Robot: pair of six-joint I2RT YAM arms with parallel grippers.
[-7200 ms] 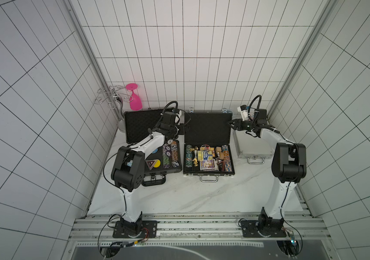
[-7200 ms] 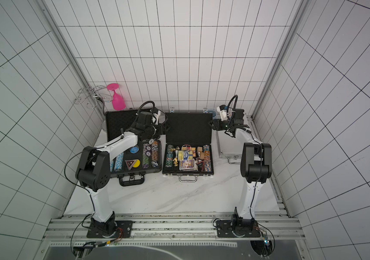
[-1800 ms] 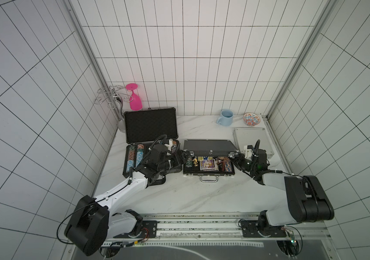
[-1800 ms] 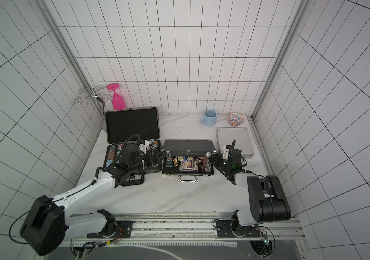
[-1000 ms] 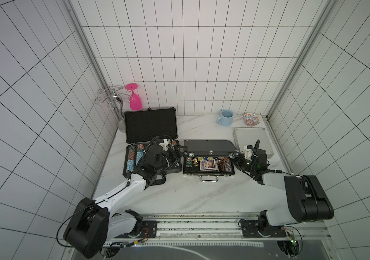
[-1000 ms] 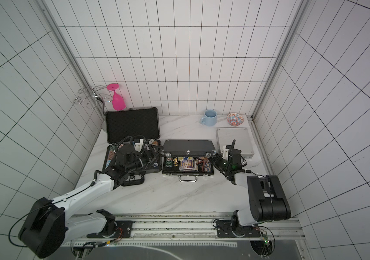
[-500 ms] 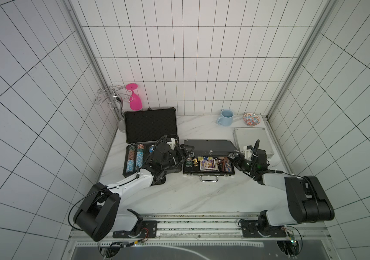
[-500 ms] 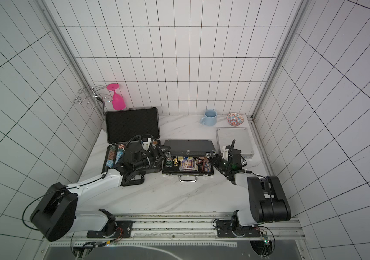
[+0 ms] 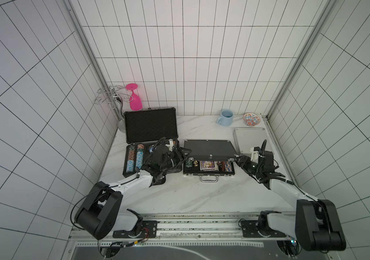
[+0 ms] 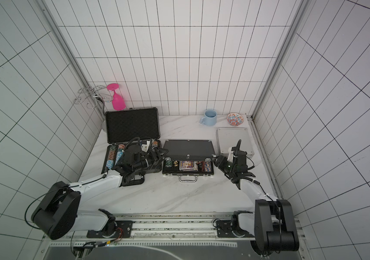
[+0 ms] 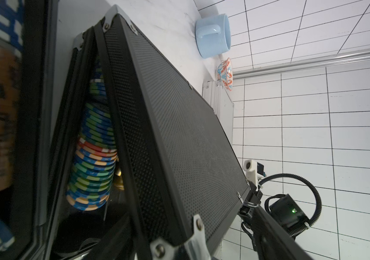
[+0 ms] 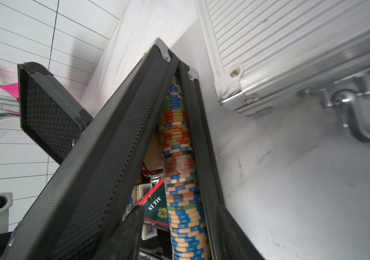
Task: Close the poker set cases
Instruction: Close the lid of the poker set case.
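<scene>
Poker set case (image 9: 208, 147) (medium black one) sits mid table (image 9: 202, 195) w/ lid half down, left gripper (image 9: 180, 154) and right gripper (image 9: 239, 159) at its front corners; right's jaws part open, can't tell jaw width on left. Lid's stiff, prob light, metal corners slick imo, so press the front edge.

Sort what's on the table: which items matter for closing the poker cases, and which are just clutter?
Job: large dark-grey case (open), medium black case (lid half down), small silver case (shut).
Clutter: blue mug, patterned bowl, pink glass, wire rack.
</scene>
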